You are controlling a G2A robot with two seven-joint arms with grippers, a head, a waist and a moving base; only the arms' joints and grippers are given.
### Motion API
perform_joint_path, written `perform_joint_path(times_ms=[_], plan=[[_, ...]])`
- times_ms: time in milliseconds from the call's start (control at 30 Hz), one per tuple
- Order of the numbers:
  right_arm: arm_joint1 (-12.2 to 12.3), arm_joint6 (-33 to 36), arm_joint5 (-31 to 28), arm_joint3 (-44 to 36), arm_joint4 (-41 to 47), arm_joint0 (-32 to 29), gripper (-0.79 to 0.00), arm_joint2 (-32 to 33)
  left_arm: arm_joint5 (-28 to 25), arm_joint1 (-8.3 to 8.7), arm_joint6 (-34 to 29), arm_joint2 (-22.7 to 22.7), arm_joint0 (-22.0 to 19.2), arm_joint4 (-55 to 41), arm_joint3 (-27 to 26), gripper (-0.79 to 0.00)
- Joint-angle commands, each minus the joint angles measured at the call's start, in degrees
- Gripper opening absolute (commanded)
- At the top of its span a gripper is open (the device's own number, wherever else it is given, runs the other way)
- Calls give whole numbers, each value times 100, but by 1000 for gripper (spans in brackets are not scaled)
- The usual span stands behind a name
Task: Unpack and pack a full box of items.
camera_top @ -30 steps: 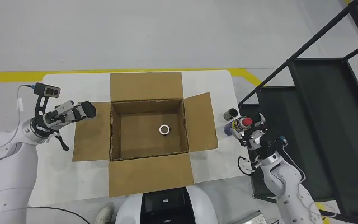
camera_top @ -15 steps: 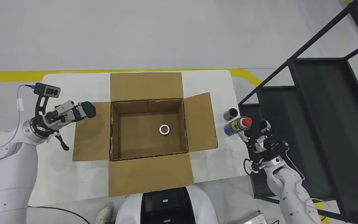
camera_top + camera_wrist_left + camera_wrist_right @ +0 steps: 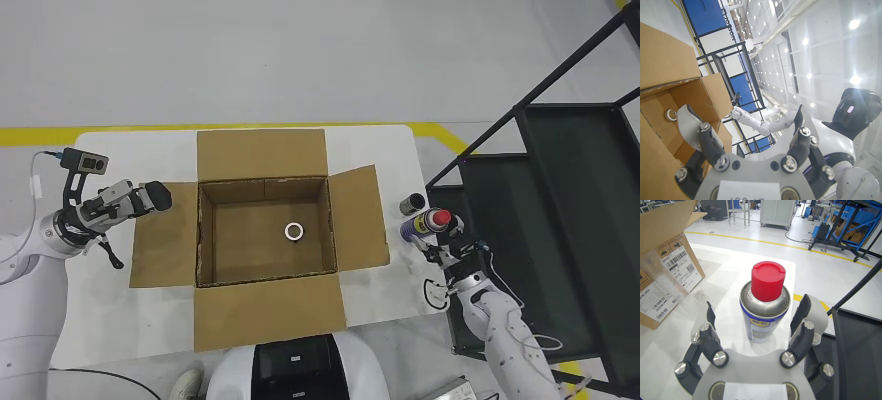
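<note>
White surface (image 3: 110,320) on a pale floor, with an open box (image 3: 265,155) at centre, flaps spread, and a metal ring (image 3: 293,231) on its bottom. Red-capped spray can (image 3: 762,306) upright near the right edge, just beside a grey can (image 3: 410,204). Right fingers (image 3: 802,311) open, flanking the spray can without touching it. Left fingers (image 3: 687,121) open and empty, at the box's left flap.

Overhead and both wrist cameras share the box (image 3: 250,245).
</note>
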Motion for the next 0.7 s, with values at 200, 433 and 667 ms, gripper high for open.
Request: perform_joint_path(times_ms=[200,433,667], plan=[[-31,26,10,636,137,449,0,-181,0,0,0,0,0,0,0,0],[-45,18,-157,1074,199,751,0,-329,0,0,0,0,0,0,0,0],[-60,-18,-251,1442,284,990,-62,-440,0,0,0,0,0,0,0,0]])
